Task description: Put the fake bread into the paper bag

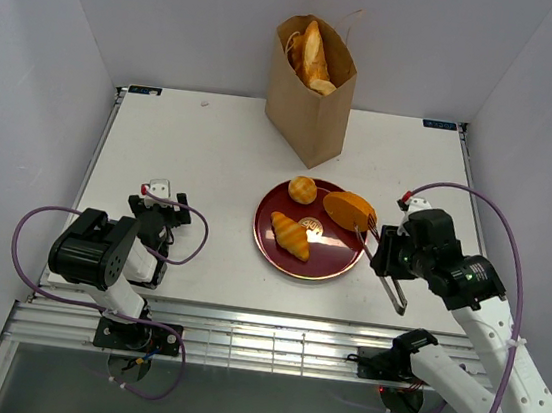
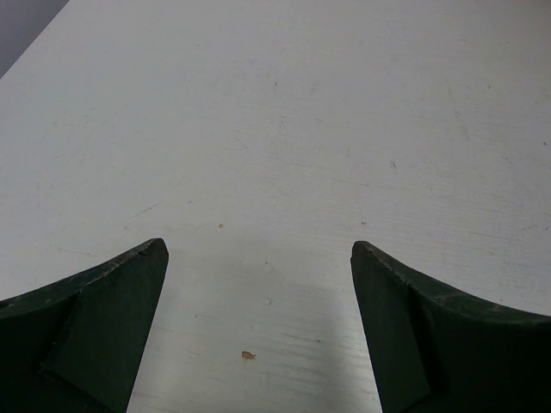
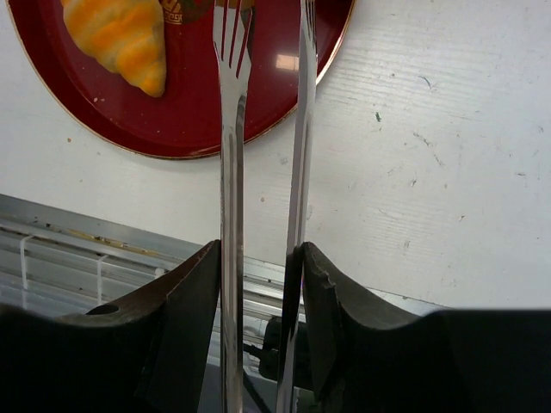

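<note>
Top external view: the paper bag (image 1: 309, 110) stands upright at upper centre, a baguette (image 1: 313, 52) poking from its mouth. Below it, the dark red plate (image 1: 335, 256) carries a croissant (image 1: 290, 235), round bun (image 1: 302, 189) and oval loaf (image 1: 349, 210). Right jaws are clamped on metal tongs (image 3: 231, 172); left jaws stand apart over the white worktop (image 2: 301, 129).
</note>
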